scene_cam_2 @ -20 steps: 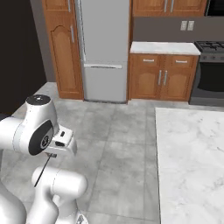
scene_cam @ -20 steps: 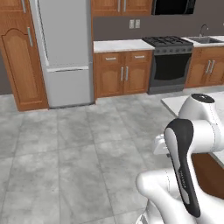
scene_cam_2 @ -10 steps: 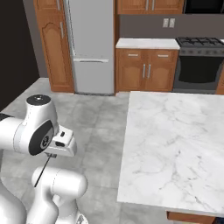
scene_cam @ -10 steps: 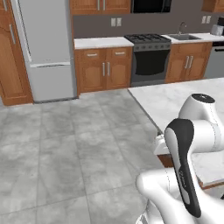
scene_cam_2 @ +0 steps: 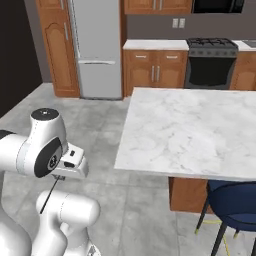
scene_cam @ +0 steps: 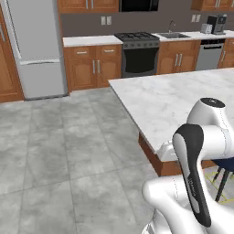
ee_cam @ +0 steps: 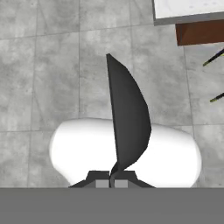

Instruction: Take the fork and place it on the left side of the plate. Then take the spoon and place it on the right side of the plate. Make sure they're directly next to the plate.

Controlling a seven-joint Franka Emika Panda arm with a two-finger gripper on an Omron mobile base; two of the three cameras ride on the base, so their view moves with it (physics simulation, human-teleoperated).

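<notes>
My claw [ee_cam: 110, 183] is pinched shut on the spoon [ee_cam: 127, 116], its dark bowl sticking up past the fingertips in the hand view, grey tiled floor [ee_cam: 52, 65] beyond. In the right base view the thin spoon handle [scene_cam_2: 50, 194] hangs below my wrist. The marble island [scene_cam_2: 192, 130] stands ahead to my right, blue chair [scene_cam_2: 235, 205] tucked under its near edge. Fridge [scene_cam: 34, 45] and stove [scene_cam: 139, 52] line the far wall.

A home kitchen: fridge [scene_cam: 34, 45], stove [scene_cam: 139, 52], marble island [scene_cam_2: 195, 130].
</notes>
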